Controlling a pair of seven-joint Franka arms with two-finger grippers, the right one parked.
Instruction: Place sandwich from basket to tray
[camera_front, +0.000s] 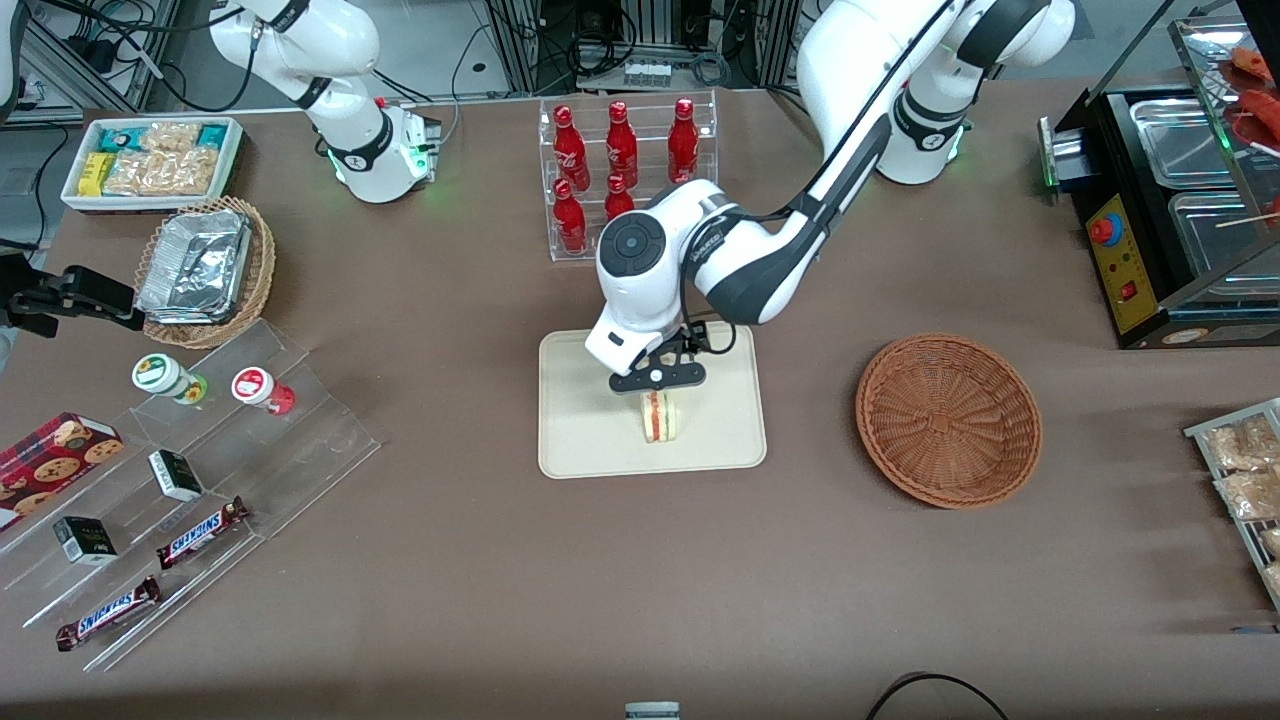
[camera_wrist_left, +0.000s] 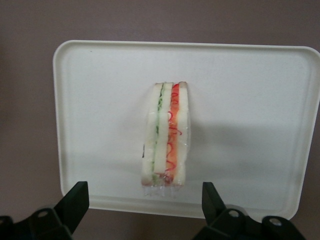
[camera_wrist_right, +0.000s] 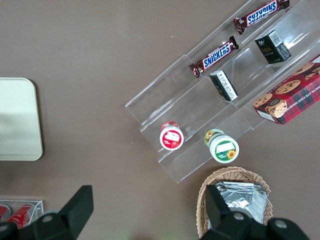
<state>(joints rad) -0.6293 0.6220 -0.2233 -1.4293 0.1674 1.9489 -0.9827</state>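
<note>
Sandwich (camera_front: 659, 417) stands on edge on the tray (camera_front: 580, 440), directly below the gripper (camera_front: 657, 378), whose fingers (camera_wrist_left: 75, 200) are spread wide and clear of it. From the front the gripper hides the sandwich's top. The basket (camera_front: 947, 420) lies well apart.

Red-green-striped sandwich (camera_wrist_left: 166, 135), cream tray (camera_wrist_left: 100, 75)
</note>
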